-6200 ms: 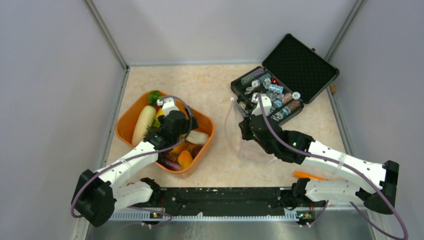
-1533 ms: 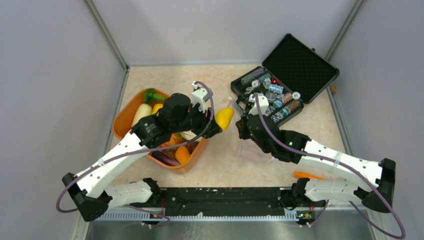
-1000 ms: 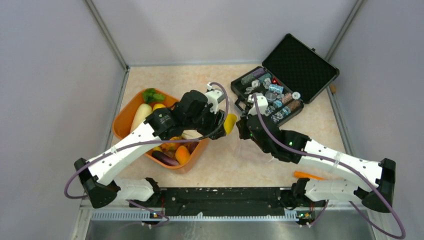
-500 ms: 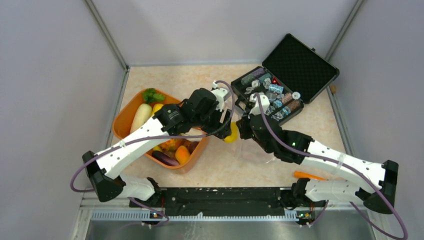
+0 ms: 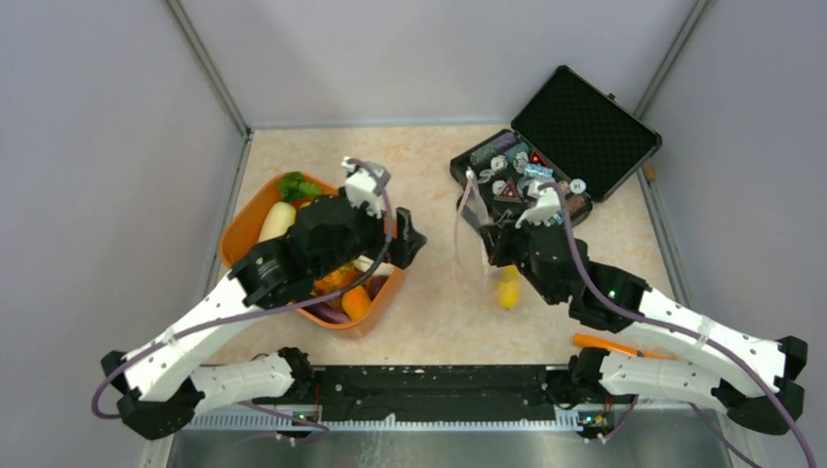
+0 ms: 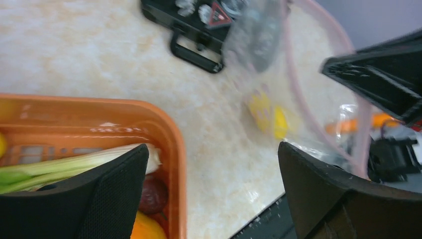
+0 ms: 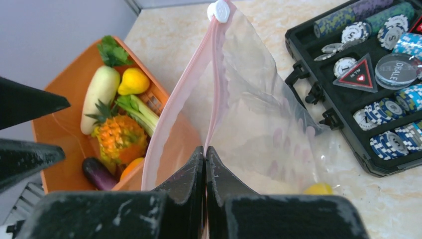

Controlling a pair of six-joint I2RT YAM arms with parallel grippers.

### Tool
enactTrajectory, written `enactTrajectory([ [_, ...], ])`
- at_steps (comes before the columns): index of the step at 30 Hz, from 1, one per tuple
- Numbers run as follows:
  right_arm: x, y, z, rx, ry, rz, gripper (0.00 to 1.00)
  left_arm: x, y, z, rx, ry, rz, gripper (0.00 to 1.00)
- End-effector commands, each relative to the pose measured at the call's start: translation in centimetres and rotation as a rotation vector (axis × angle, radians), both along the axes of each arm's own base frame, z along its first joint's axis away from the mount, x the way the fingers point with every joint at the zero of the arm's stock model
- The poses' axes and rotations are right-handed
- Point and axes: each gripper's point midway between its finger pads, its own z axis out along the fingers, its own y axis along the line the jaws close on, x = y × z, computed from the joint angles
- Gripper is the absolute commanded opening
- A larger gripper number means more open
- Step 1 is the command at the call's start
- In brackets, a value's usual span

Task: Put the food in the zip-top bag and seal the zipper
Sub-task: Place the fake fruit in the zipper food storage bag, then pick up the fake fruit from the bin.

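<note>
Your left claw (image 6: 213, 149), now spread and empty, has dropped the lemon (image 5: 507, 291) into the zip-top bag (image 7: 249, 114) your right claw (image 7: 204, 155) pinches; the rest in the tub (image 5: 242, 236) comes next.

The tub (image 5: 244, 222) sits on the left half of the table (image 5: 322, 156), holding the pineapple (image 7: 118, 137), the eggplant (image 7: 99, 172), the leafy stalk (image 7: 139, 112) and a lemon (image 7: 133, 81), and the left gripper (image 5: 405, 242) hangs over its right rim. Just right of it the zip-top bag (image 5: 471, 234) stands upright, its mouth edge pinched in the right gripper (image 7: 205, 164), with a second lemon (image 5: 508, 290) lying inside at the bottom. Behind the bag, at the far right, the open case (image 5: 585, 132) holds poker chips (image 7: 393, 144).
</note>
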Motion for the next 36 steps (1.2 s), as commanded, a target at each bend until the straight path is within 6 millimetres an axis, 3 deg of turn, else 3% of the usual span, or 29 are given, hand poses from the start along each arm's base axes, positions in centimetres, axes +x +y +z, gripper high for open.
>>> enactTrajectory([
  [1,0.4,-1.3,2.7,0.055,-0.055,-0.056,0.00,2.6,4.9,1.6,-0.042,-0.139,0.286,0.99],
  [7,0.4,-0.8,1.3,0.031,-0.031,-0.042,0.00,5.1,12.8,-2.1,0.076,-0.110,0.607,0.99],
  [13,0.1,0.6,0.1,0.016,0.009,0.012,0.00,6.4,16.4,-5.8,0.092,-0.019,0.700,0.99],
  [25,-0.2,1.1,0.0,0.016,0.012,0.041,0.00,10.2,22.6,-10.0,0.178,0.003,0.865,0.99],
  [27,-0.2,1.2,0.0,0.015,0.012,0.045,0.01,11.1,23.0,-10.5,0.143,0.020,0.861,0.99],
  [31,-0.3,1.3,0.1,0.012,0.009,0.056,0.01,11.1,19.8,-11.3,0.120,0.117,0.665,0.99],
  [36,-0.2,0.9,0.2,0.015,0.001,0.045,0.02,11.1,21.5,-13.7,0.163,0.188,0.772,0.99],
])
